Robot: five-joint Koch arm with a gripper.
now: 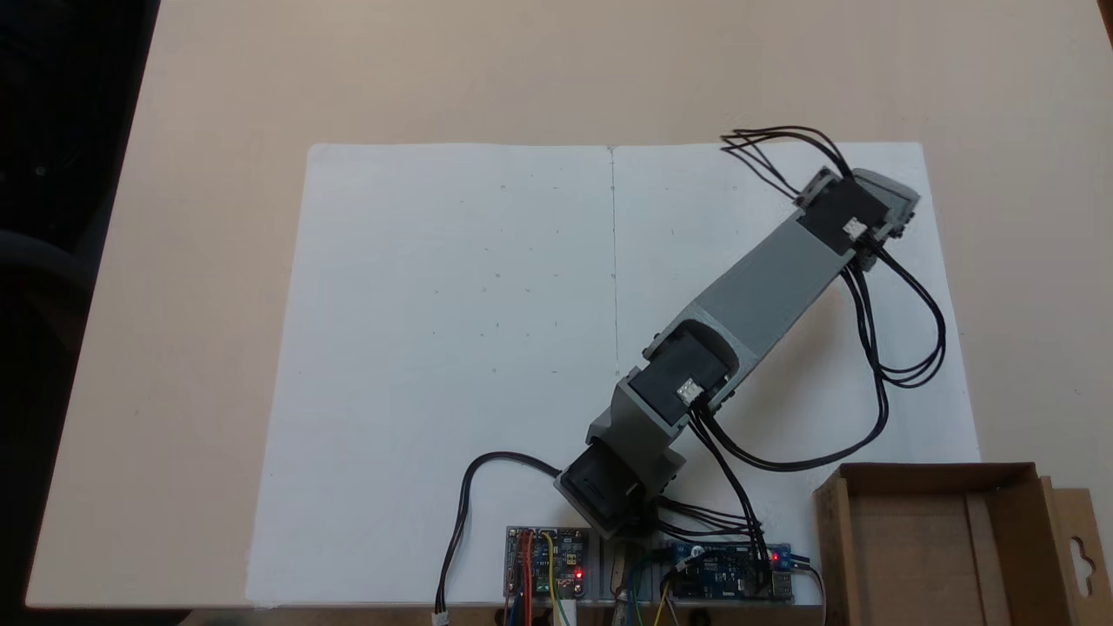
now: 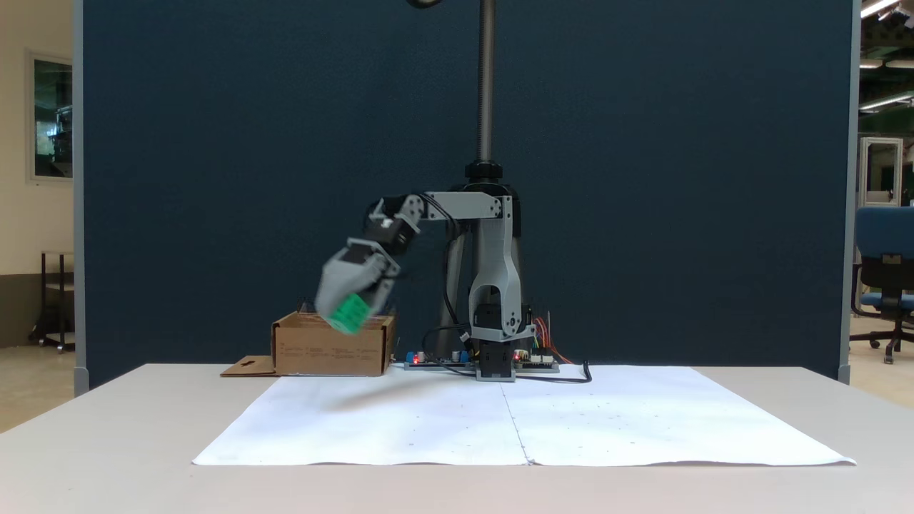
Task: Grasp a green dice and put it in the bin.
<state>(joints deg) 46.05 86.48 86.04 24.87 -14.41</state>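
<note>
The green dice (image 2: pixel 350 313) is held off the table between the grey fingers of my gripper (image 2: pixel 348 319), which is shut on it and blurred by motion. In that fixed view the dice overlaps the top edge of the bin (image 2: pixel 307 350), a shallow brown cardboard box with a side flap. In the fixed view from above, the arm (image 1: pixel 765 287) stretches to the upper right over the paper. It covers the gripper and dice there. The bin (image 1: pixel 913 539) stands at the lower right corner, well apart from the arm's far end.
Two white paper sheets (image 1: pixel 452 348) cover the table's middle. Circuit boards (image 1: pixel 548 565) and black cables (image 1: pixel 904 348) lie by the arm's base. A dark partition (image 2: pixel 214 178) stands behind the table.
</note>
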